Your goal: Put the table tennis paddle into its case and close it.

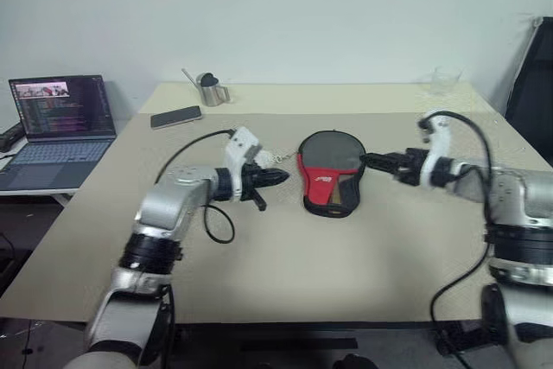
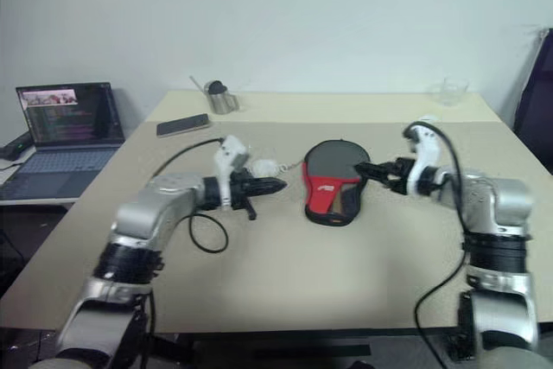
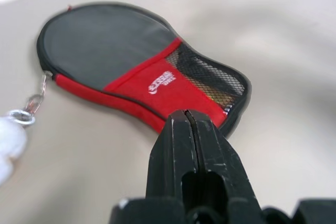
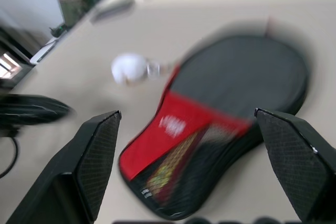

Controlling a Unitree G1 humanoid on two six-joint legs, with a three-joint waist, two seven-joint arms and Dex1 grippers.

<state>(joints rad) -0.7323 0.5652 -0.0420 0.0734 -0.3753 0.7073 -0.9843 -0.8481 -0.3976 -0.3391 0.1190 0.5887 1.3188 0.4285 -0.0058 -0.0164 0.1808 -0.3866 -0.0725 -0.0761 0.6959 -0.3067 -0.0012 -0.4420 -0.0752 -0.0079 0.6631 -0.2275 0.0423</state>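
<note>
The black case (image 1: 328, 170) with its red lettered panel lies flat in the middle of the table (image 1: 285, 257), its rim looking zipped shut. A white ball pull (image 2: 263, 165) on a short chain trails from its round end. Red-yellow marks of the table tennis paddle (image 4: 168, 174) show through the mesh pocket; the rest of the paddle is hidden inside. My left gripper (image 1: 278, 177) hovers just left of the case, shut and empty, with the ball pull beside it. My right gripper (image 1: 370, 161) points at the case's right edge, open, with the case between its spread fingers (image 4: 100, 161) in the right wrist view.
An open laptop (image 1: 60, 123) sits on a lower desk at the left. A black phone (image 1: 175, 116) and a metal cup (image 1: 208, 90) stand at the table's far left, a clear glass (image 1: 442, 80) at the far right. A black chair (image 1: 531, 75) is beyond the right edge.
</note>
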